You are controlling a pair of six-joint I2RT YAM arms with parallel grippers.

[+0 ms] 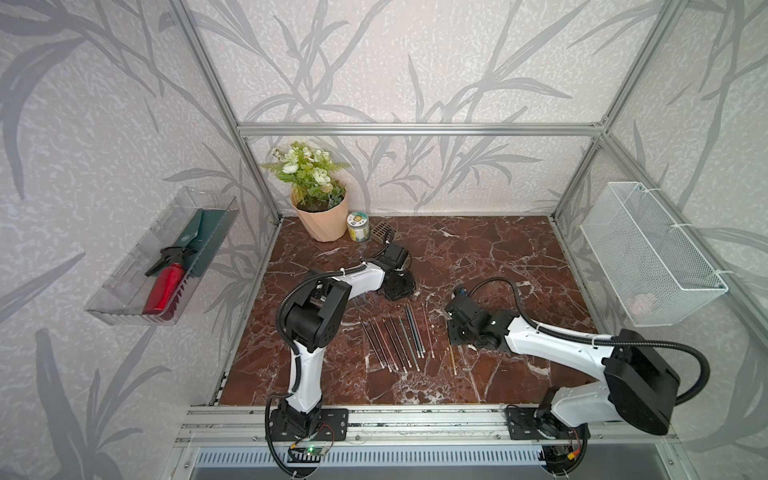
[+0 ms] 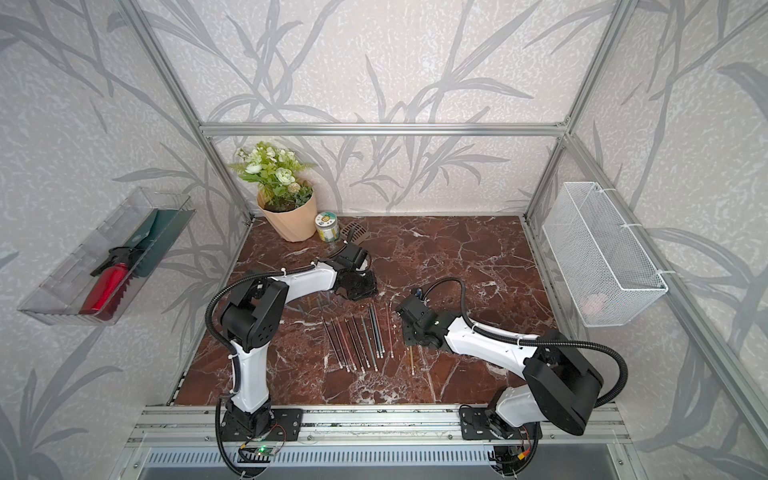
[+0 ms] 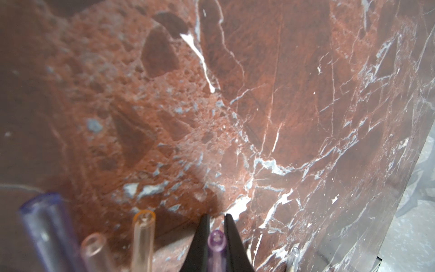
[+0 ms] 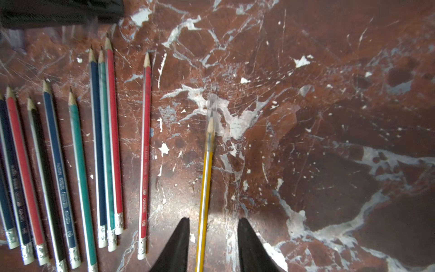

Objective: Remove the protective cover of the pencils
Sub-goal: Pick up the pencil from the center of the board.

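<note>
**Wall bins, pencil row, claw states**

Clear tray (image 1: 124, 318), on the wall at the left of frame: holds a red spray bottle (image 1: 164, 291) and a dark green flat tool (image 1: 208, 237), side by side.

White wire basket (image 1: 665, 266), on the wall at the right of frame: a pale thing (image 1: 640, 305) lies in its near end, too blurred to name.

Flower pot (image 1: 326, 224) with white blooms stands at the upper centre-left of the marble table (image 1: 478, 257). A small jar (image 1: 358, 226) is just beside it.

Pencils (image 1: 399, 340): a row lying flat at centre of frame in both top views, between the two arms, eraser ends toward the lower edge. One yellow pencil (image 1: 452, 360) lies apart, to the right of the row.

Left claw (image 3: 217, 215): fingers together, clamped on a purple clear cap (image 3: 216, 242). More clear caps (image 3: 143, 235), tinted blue, pink and orange, show just beside it in the wrist view.

Right claw (image 4: 213, 220): fingers apart, with the yellow pencil between them and a gap on each side. A blurred clear sleeve (image 4: 212, 103) covers the pencil's tip.
</note>
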